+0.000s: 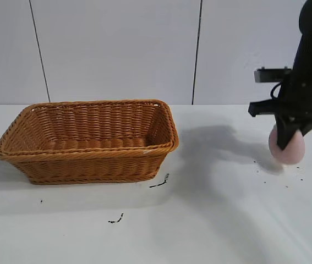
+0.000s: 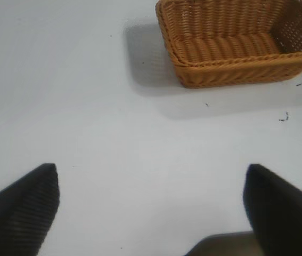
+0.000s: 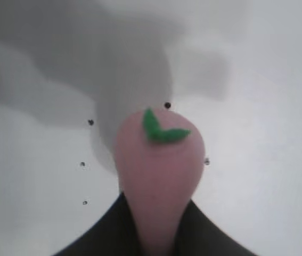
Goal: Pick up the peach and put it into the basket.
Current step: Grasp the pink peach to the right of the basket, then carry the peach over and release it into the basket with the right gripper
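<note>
At the right side of the exterior view, the black right gripper [image 1: 289, 144] points downward with its fingers clamped on the small, pale pink, rounded peach [image 1: 288, 147]. The peach hangs below the arm, raised a little above the white table [image 1: 211, 220], with its soft shadow lying on the surface beneath and to the left of it. From the right wrist view, the peach [image 3: 158, 170] is pinched between the two dark fingers [image 3: 108, 232] at its narrower end, and a small green leaf shape [image 3: 161, 130] sits on its far, rounder end. A few tiny dark specks dot the table around it.

The large rectangular orange-brown wicker basket [image 1: 89, 157] with flared sides and a braided rim stands on the table at the left, well apart from the peach. Two small dark scraps [image 1: 160, 182] lie on the table just in front of the basket's right corner.

The left gripper [image 2: 151, 213] shows only in its own wrist view, hovering over bare table with its black fingers [image 2: 23, 213] spread wide apart, holding nothing. The basket [image 2: 236, 69] lies farther off in that view.
</note>
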{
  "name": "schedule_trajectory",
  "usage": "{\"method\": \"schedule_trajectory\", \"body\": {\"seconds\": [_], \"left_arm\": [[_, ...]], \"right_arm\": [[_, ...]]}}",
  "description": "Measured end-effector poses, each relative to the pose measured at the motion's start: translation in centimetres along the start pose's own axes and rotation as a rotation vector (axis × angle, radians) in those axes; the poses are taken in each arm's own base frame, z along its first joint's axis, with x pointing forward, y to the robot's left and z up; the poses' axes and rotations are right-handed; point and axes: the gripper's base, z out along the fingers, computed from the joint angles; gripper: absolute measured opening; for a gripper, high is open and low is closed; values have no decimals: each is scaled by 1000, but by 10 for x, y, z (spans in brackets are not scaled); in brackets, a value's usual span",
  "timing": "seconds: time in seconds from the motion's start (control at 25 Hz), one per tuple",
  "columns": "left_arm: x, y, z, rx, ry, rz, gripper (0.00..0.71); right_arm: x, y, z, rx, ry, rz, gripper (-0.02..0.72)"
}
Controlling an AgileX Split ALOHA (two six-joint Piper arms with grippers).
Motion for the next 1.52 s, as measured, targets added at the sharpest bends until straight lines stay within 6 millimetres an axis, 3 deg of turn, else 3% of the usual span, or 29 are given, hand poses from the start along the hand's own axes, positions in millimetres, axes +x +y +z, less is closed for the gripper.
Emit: {"method": "schedule_trajectory", "body": {"seconds": [0.16,0.36,0.56,0.72,0.96,1.08,1.2,1.32,1.52], "left_arm": [[0,0,0,0,0,0,692],[0,0,0,0,0,0,692],[0,0,0,0,0,0,692],[0,0,0,0,0,0,692],[0,0,0,0,0,0,692],[0,0,0,0,0,0,692],[0,0,0,0,0,0,692],[0,0,0,0,0,0,692],[0,0,0,0,0,0,692]], "right_arm": [[-19,2,-55,2,-93,-7,34],[-36,31,-91,-5,-195,-74,29],[-47,81,-108,-36,-273,-179,27],[-52,131,-107,-70,-304,-276,27],[-44,212,-92,-138,-351,-425,27],[-37,246,-70,-163,-350,-484,26],[-30,274,-36,-174,-321,-539,26],[-26,291,0,-175,-299,-579,26],[-24,296,47,-164,-250,-587,29]]}}
